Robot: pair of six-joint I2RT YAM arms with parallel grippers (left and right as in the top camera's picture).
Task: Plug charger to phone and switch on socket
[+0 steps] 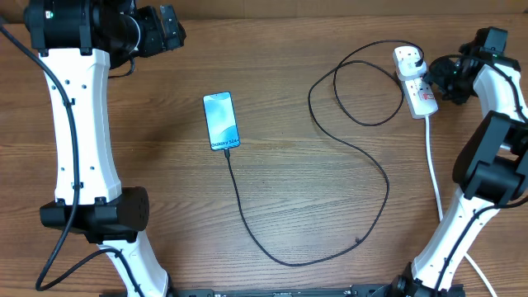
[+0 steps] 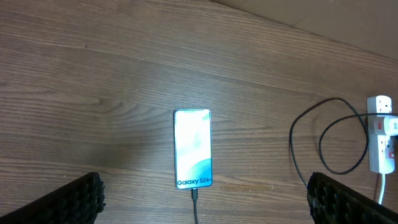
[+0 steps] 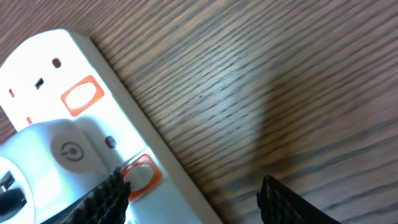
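The phone [image 1: 221, 120] lies flat near the table's middle with its light-blue screen lit. It also shows in the left wrist view [image 2: 193, 148]. The charger's thin black cable [image 1: 363, 177] has its connector in the phone's near end [image 2: 194, 194]. From there it loops right to a plug [image 1: 407, 58] in the white socket [image 1: 417, 87]. My right gripper [image 3: 193, 196] is open over the socket [image 3: 37, 81]. One fingertip [image 3: 112, 193] rests at an orange-rimmed switch [image 3: 142, 176]. My left gripper [image 2: 205, 205] hangs open and empty above the table, to the left of the phone.
A second orange-rimmed switch [image 3: 82, 95] sits further along the socket. The socket's thick white cord [image 1: 433, 165] runs down the right side beside the right arm's base. The cable's loops lie across the right half of the wooden table [image 1: 124, 148].
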